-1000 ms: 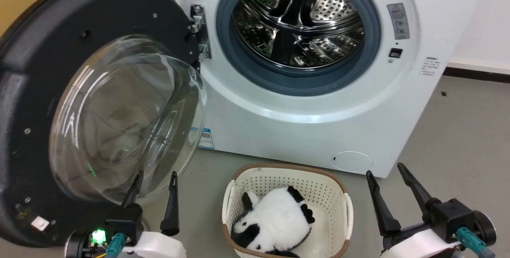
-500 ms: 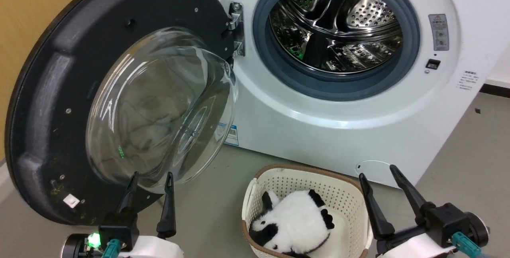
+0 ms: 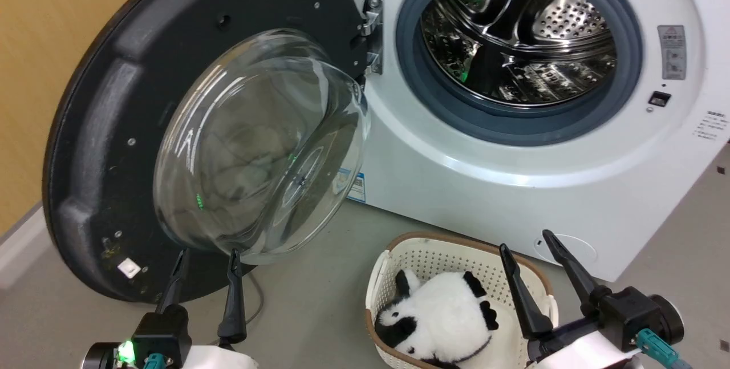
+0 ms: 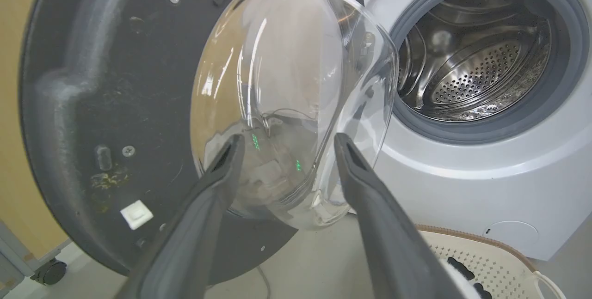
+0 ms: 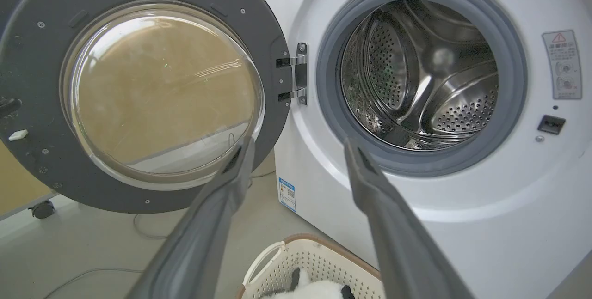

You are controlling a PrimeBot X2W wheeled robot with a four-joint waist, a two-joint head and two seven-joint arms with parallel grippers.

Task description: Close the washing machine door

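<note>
Jaws: we log both spread and empty, left gripper (image 3: pixel 207 255) lower left, right gripper (image 3: pixel 526 240) lower right. The washing machine door (image 3: pixel 114 101), left of frame, stands swung wide from the washing machine (image 3: pixel 456 186). We judge it heavy, rigid and hinge-guided; push its black rim (image 3: pixel 68 146) far from the hinge (image 3: pixel 370 32), not the slick glass bowl (image 3: pixel 256 141).

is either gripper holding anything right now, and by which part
Nothing is held. The left gripper is open and empty, pointing at the washing machine door; the right gripper is open and empty too.
</note>
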